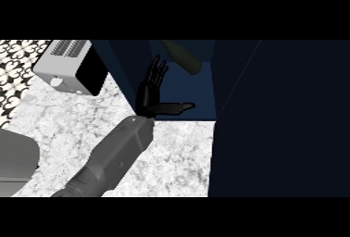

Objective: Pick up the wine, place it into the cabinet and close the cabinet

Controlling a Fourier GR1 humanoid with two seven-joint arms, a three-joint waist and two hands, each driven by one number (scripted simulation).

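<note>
The wine bottle (pixel 184 56) shows as a dark olive shape inside the dark blue cabinet (pixel 198 92), near the top of the opening. My left hand (pixel 147 95) is at the cabinet's front edge, below and left of the bottle and apart from it. It is open, fingers straight and pointing up, thumb stretched out to the right, holding nothing. A big dark cabinet door (pixel 280 115) stands open and fills the right side of the view. My right hand does not show.
A grey boxy appliance (pixel 68 65) stands at the back left on the marble counter (pixel 61 120). A grey rounded object (pixel 14 159) lies at the left edge. Patterned tiles (pixel 17 60) cover the far left.
</note>
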